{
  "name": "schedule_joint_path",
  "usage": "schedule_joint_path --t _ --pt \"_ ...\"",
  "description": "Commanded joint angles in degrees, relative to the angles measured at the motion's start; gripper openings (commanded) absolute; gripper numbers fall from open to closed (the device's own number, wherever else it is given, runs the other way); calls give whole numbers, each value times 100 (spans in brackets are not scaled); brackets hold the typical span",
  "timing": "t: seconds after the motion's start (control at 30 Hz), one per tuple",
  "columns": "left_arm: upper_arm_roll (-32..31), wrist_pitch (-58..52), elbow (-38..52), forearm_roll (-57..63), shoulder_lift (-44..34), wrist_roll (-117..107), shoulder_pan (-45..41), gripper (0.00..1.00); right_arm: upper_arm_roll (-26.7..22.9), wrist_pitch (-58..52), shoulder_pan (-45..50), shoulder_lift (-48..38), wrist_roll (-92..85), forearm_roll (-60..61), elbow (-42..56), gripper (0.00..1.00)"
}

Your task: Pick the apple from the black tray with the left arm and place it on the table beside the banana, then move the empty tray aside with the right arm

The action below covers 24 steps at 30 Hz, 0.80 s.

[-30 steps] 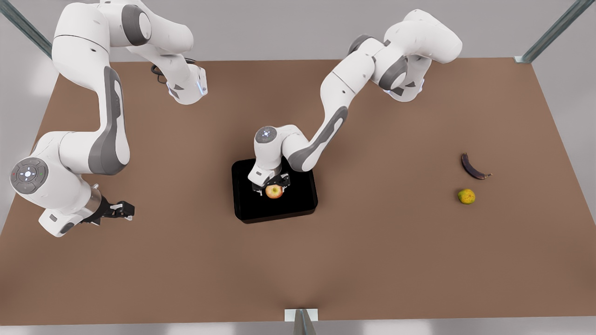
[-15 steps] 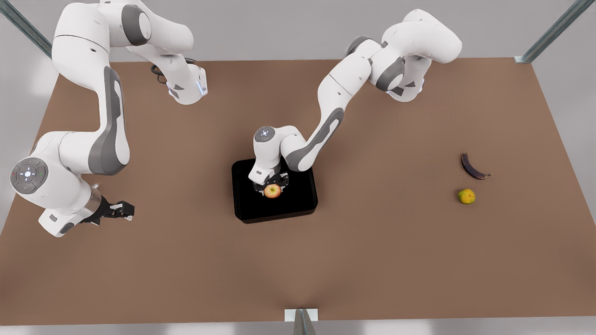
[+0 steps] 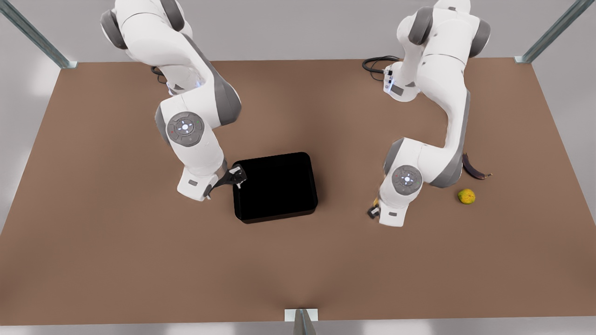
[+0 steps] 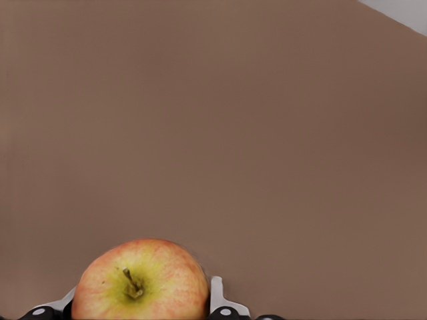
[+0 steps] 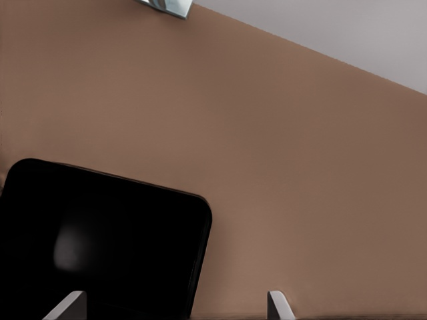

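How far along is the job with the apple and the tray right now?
Done: the black tray is empty. In hand: the left gripper is shut on the apple, over the table but not yet beside the banana. Left: setting it down, then moving the tray; the right gripper is open at the tray's edge.

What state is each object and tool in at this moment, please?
apple: gripped by the left tool, off the tray.
left tool: shut on the apple, over bare table.
right tool: open, at the tray's corner on the front view's left.
black tray: empty, flat on the table.
banana: lying on the table.
green-yellow fruit: resting near the banana, not touching it.
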Motion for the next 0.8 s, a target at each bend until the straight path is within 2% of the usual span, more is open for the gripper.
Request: schedule_joint_path --t 0.0,0.07,0.13,0.23,0.3,0.33,0.37,0.4,0.53,0.57,0.6,0.63,0.67,0.7,0.73,0.77 --pt "9 879 -723 -116 -256 6030 444 73 18 -219 95 57 3330 123 -7 100" --pt "9 1186 -925 -405 -230 7111 1103 73 71 -789 95 74 3251 123 -43 100" --pt "203 1723 -1356 -397 -195 7252 1139 73 62 -440 60 145 2907 158 -43 100" --pt "519 2162 -1602 -397 -37 7428 1148 73 62 1248 51 -1252 2969 298 -2291 100" --pt "642 2347 -1602 -397 122 7481 1148 73 80 1530 51 -2078 3233 518 -3118 100" --pt "642 2356 -1594 -406 192 7481 1148 73 88 2100 51 -2588 3233 501 -3803 100" --pt "677 2443 -1594 -406 236 7472 1148 87 211 2892 51 -2826 3259 483 -4445 100" --pt "677 2452 -1576 -406 227 7455 1139 100 264 3340 51 -2782 3259 474 -4665 100" --pt "677 2452 -1576 -415 227 7314 1130 100 256 4413 43 -2009 3180 299 -4982 100" --pt "677 2347 -1523 -423 34 7069 1113 100 264 4571 43 -1912 3171 290 -4982 100" --pt "677 1575 -1234 -450 -510 6857 1113 100 256 4694 43 -1807 3092 290 -4982 100" --pt "704 113 -245 -659 -661 6534 1121 100 256 4738 43 -1728 3048 290 -4982 100" --pt "826 -1335 761 -1741 -652 5285 1174 100 255 4739 34 -1622 3004 290 -4973 100" --pt "844 -1617 771 -1715 -906 5222 1174 100 255 4738 34 -1569 2908 290 -4973 100" --pt "853 -1687 307 -1636 -1370 5170 1174 100 247 4747 -36 -1481 2767 290 -4973 100" --pt "844 -1154 -553 -1216 -2021 5170 1139 100 238 4782 -45 -1376 2618 290 -4965 100"
